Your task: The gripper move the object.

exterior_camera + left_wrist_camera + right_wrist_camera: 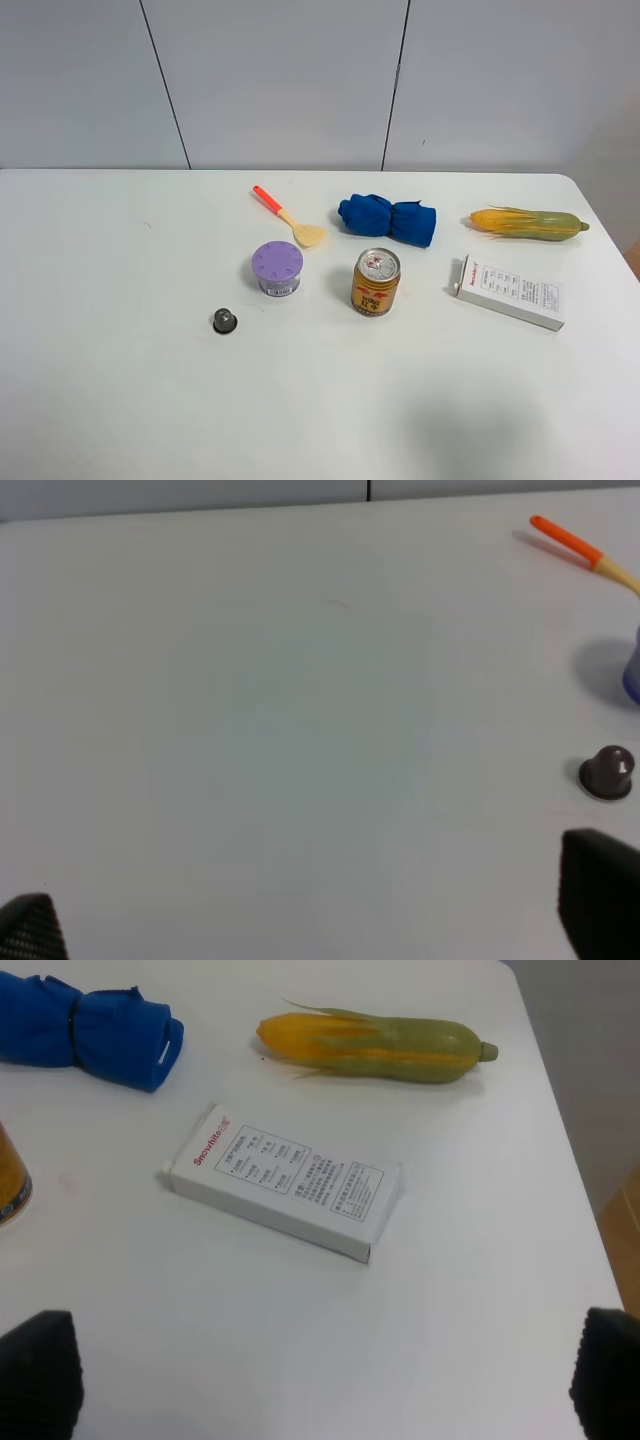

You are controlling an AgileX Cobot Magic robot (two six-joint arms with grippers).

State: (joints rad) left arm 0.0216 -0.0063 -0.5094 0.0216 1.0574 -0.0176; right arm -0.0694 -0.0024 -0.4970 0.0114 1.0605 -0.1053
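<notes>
Exterior high view shows no arm over the white worktop (120, 400). Nearest lies a tiny dark cap (224, 321); just beyond stands the object (277, 269), a squat tin with a lavender lid, beside the gold-and-red drink can (376, 282). The tin looks stiff and probably light, its silvery side likely slick, so taking it across the wall below the lid seems safest. Its label is unreadable. Each wrist view shows fingers spread wide, holding nothing: left gripper (300, 920), right gripper (320, 1380). The white box (285, 1180) reads "Snowhite". Farthest are a spatula (288, 215), blue cloth (388, 219) and corn (528, 223).
</notes>
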